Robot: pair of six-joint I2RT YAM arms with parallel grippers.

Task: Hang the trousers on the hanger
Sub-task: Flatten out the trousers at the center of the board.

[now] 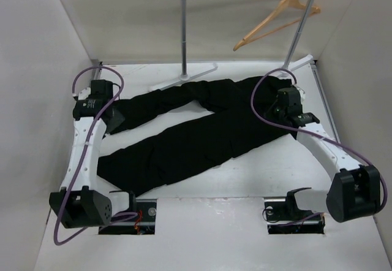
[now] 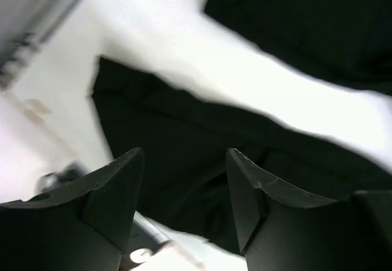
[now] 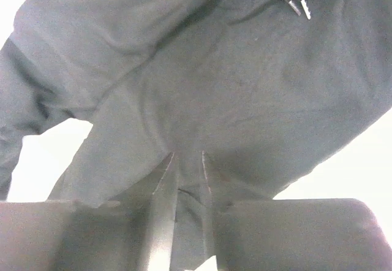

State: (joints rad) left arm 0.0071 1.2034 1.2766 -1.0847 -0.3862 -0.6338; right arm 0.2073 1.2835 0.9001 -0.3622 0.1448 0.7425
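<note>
The black trousers [image 1: 196, 130] lie spread on the white table, waist at the right and legs running left. The tan wooden hanger [image 1: 275, 19] hangs from the rail at the back right, apart from both grippers. My left gripper [image 1: 115, 121] is open high above the end of the lower leg. In the left wrist view its jaws [image 2: 184, 154] stand wide apart over the black cloth [image 2: 159, 118], holding nothing. My right gripper [image 1: 283, 114] is at the waist end. In the right wrist view it [image 3: 187, 156] is nearly shut above the trousers [image 3: 233, 68], below the drawstring [image 3: 294, 1].
The grey metal rail stand [image 1: 184, 32] rises at the back, with its feet [image 1: 184, 78] touching the trousers' far edge. White walls close in the left, right and back. The arm bases sit at the near edge.
</note>
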